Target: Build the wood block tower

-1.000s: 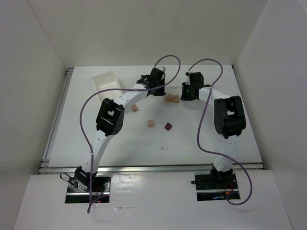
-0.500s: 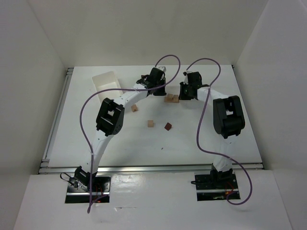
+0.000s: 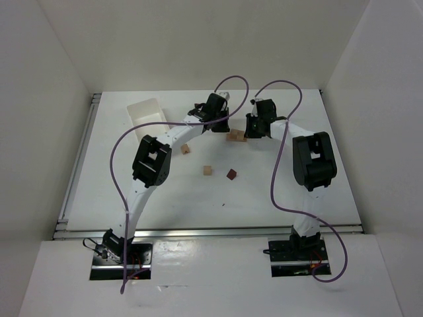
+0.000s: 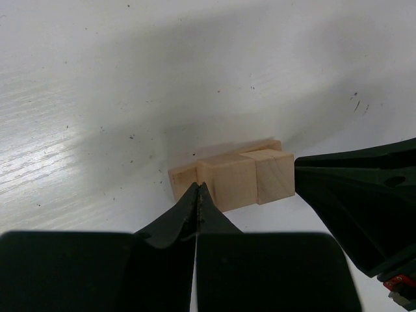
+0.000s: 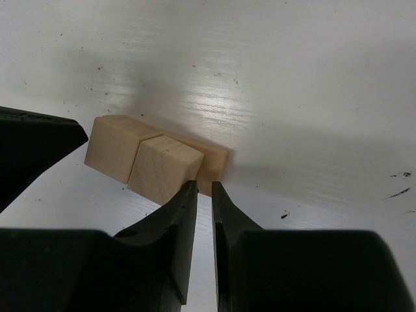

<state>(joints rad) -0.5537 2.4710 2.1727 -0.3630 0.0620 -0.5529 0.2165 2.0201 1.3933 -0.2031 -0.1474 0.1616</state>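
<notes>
Directly between both jaws, wood blocks [image 4: 235, 183].

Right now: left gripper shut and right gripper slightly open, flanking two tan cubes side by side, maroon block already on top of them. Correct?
No. The maroon block lies loose on the table, apart from the tan cubes, as the top external view shows. The left gripper is shut and the right gripper slightly open, flanking those cubes side by side.

Four tan cubes [image 3: 186, 149] [image 3: 208, 170] [image 4: 231, 184] [image 4: 274, 175], one flat tan plank [image 4: 182, 182], one maroon block [image 3: 231, 174], one white tray [image 3: 144, 113].
</notes>
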